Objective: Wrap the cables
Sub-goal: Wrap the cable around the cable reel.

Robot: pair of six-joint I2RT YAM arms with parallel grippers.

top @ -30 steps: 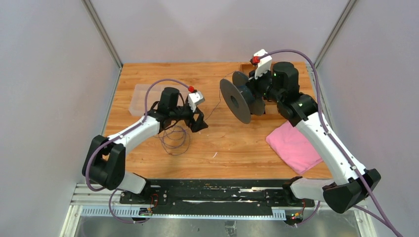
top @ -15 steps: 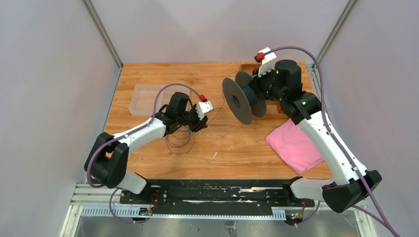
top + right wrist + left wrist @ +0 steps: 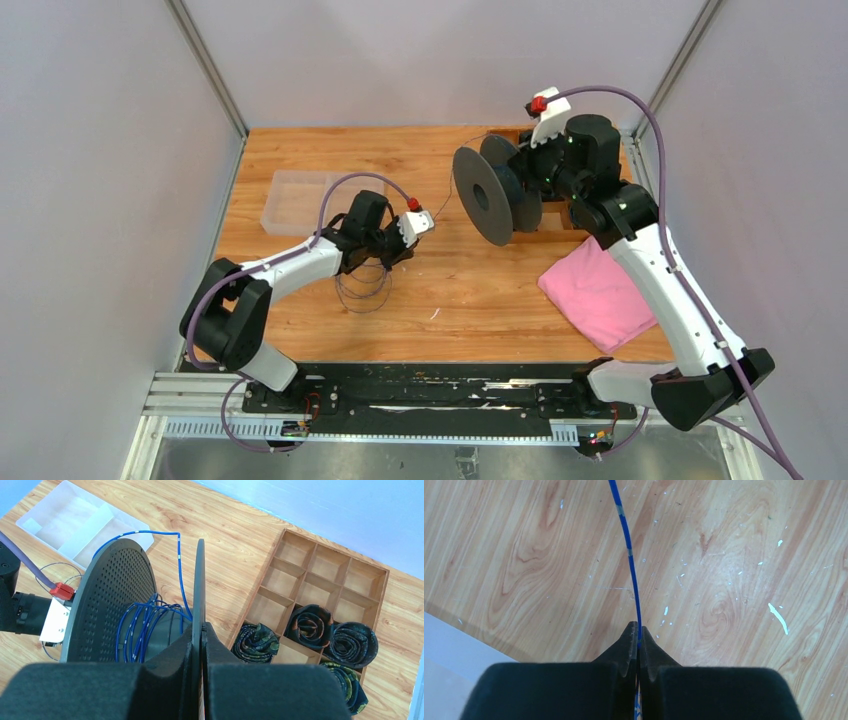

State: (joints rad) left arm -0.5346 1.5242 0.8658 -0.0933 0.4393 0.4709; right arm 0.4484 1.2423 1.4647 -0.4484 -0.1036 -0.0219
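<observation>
Cable (image 3: 628,555) is being pinched in the shut left gripper (image 3: 638,632), left of centre in the top view. Its long axis is running up-right to the spool (image 3: 482,197), whose flange is being clamped by the right gripper (image 3: 201,630); slack loops (image 3: 363,288) are lying just below.

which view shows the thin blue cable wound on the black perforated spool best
Right wrist: the thin blue cable lies in loose turns around the black perforated spool. Left wrist shows one strand; top external only faint loops on the wooden table.
</observation>
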